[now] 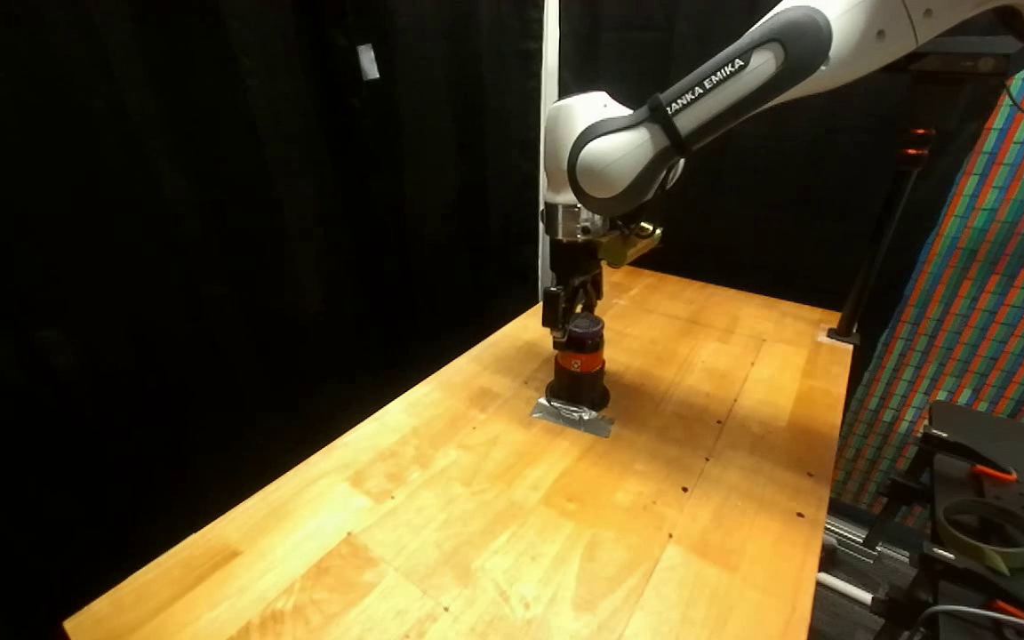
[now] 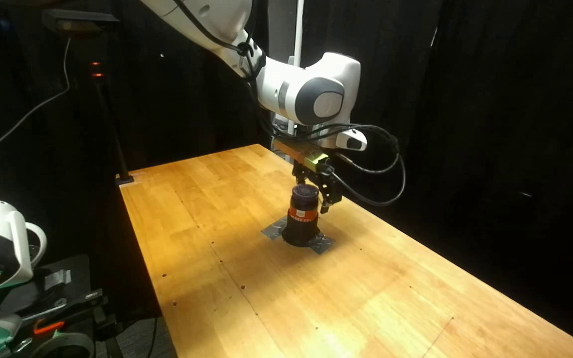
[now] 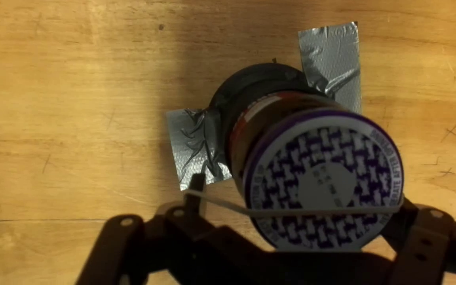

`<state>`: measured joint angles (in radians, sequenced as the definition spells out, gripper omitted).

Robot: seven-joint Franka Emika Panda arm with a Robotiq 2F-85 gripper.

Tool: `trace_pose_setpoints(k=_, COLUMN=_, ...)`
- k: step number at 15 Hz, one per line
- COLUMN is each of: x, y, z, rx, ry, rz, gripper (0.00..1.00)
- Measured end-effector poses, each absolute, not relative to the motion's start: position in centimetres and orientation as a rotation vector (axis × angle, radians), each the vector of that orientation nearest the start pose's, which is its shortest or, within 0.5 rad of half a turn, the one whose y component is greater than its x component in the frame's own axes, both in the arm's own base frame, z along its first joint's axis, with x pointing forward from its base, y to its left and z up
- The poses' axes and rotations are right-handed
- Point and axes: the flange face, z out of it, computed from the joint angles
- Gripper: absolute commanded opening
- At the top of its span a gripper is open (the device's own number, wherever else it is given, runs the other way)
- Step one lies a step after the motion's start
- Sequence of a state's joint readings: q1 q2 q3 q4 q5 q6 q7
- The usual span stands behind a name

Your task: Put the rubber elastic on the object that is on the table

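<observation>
The object, a dark jar with an orange-red band point(image 1: 580, 362), stands upright on the table point(image 1: 494, 533). It also shows in an exterior view point(image 2: 303, 215). In the wrist view its purple-and-white lid point(image 3: 327, 174) faces the camera. The pale rubber elastic point(image 3: 320, 212) is stretched between my two fingertips and crosses the lid; it bends at the lid's left rim. Only one strand of it shows. My gripper point(image 3: 301, 193) is open, one finger left of the lid with a gap, the other close at its right edge. It is low over the jar in both exterior views point(image 2: 311, 194).
Silver tape point(image 3: 198, 142) holds the jar's dark base to the table on two sides. A post point(image 1: 872, 240) stands at the table's far corner. A black cart with a tape roll point(image 1: 988, 533) is beside the table. Loose cables point(image 2: 396, 174) hang from the wrist.
</observation>
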<state>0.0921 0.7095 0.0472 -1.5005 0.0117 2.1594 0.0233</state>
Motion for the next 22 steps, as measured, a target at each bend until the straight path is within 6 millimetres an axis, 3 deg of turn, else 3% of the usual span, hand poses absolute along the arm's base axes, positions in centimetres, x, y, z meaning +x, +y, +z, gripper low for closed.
trace_pose_setpoints(k=5, x=70.5, y=8.4, z=23.7, rx=-3.086, ry=-0.109, rz=-0.089, gripper=1.0)
trace_pose_setpoints(k=12, x=69.7, y=8.2, z=24.0, rx=-3.082, ry=-0.091, rz=-0.069, gripper=1.0)
trace_pose_setpoints(k=17, x=66.8, y=8.4, z=24.4, rx=-3.058, ry=-0.086, rz=0.019, gripper=1.0)
trace_pose_setpoints(k=21, x=64.0, y=7.2, z=23.9, rx=-3.049, ry=-0.127, rz=0.126, gripper=1.0)
trace_pose_setpoints(k=22, x=63.4, y=6.8, z=23.8, rx=-3.049, ry=-0.132, rz=0.142, gripper=0.75)
